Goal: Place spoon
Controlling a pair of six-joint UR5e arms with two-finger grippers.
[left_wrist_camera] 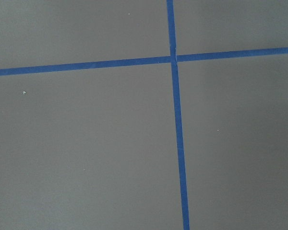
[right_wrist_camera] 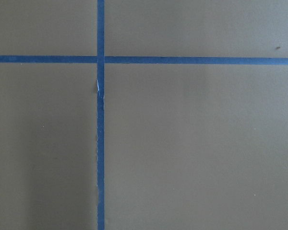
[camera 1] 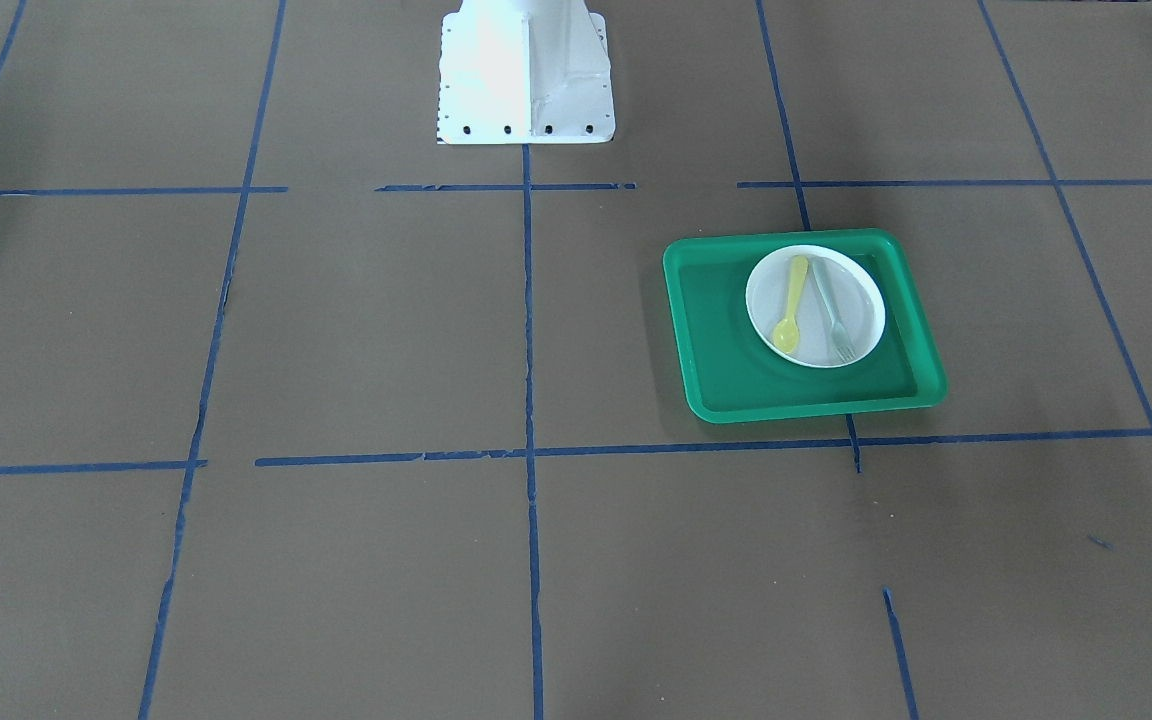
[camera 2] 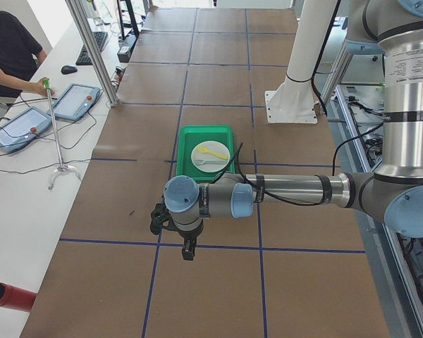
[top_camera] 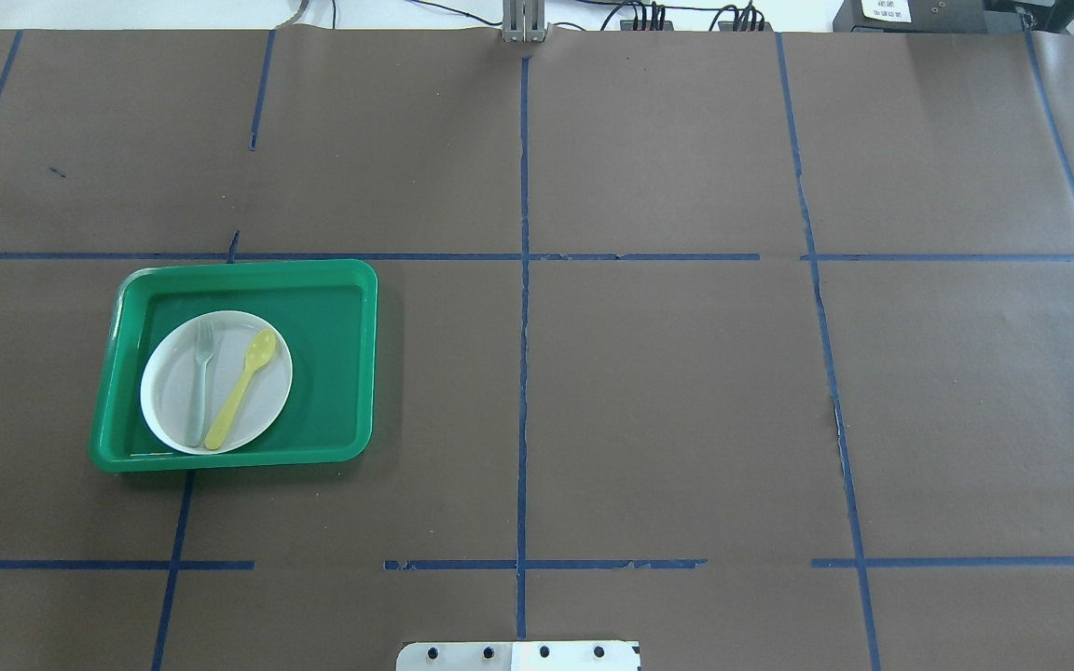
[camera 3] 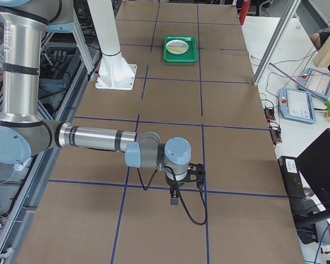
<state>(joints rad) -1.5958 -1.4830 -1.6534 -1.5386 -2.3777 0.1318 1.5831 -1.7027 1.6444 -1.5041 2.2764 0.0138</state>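
The spoon (top_camera: 240, 389) lies flat on the white plate (top_camera: 164, 401), and the plate sits inside the green tray (top_camera: 248, 269) on the robot's left half of the table. The spoon's long side runs from near the robot to far from it, a bit slanted. Its round bowl is at the far end and its handle tip points back at the robot. The fork (top_camera: 201, 382) lies just beside it (their handle ends are very close). The left gripper (camera 2: 188, 252) hangs over the bare table out past the tray's end, so the spoon lies toward the middle of the table from it. The right gripper (camera 3: 174, 198) is well apart, at the other end. I think the left arm is the nearer one for the spoon. I cannot tell if either gripper's fingers are spread or closed, and neither seems to hold anything.
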